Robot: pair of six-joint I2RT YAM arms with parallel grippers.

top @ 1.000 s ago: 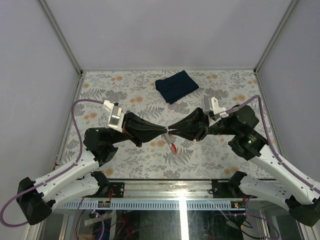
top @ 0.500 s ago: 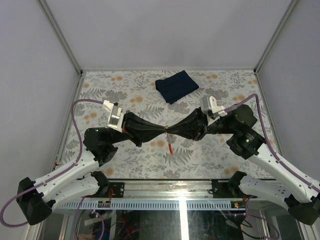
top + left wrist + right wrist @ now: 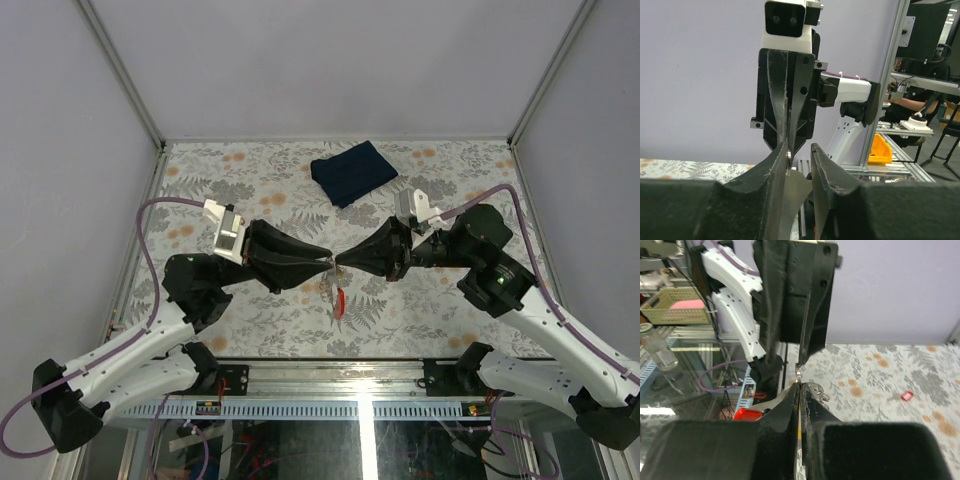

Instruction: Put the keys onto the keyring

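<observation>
My two grippers meet tip to tip above the middle of the table. The right gripper (image 3: 343,262) (image 3: 799,385) is shut on the keyring (image 3: 798,372), whose thin metal loop sticks out of its tips. A yellow sliver (image 3: 799,426) shows between its fingers; I cannot tell if it is a key. The red tag (image 3: 340,299) (image 3: 747,414) hangs below. The left gripper (image 3: 327,263) (image 3: 800,151) is open, with the ring's metal (image 3: 788,159) against its left finger (image 3: 771,172). The green key is not in view.
A folded dark blue cloth (image 3: 353,171) lies at the back of the floral tabletop (image 3: 250,175). A small red item (image 3: 907,395) lies on the table in the right wrist view. Grey walls and metal posts enclose the table.
The left jaws have opened and the right jaws have closed on the ring. Both wrists stayed almost in place, and the red tag has swung a little.
</observation>
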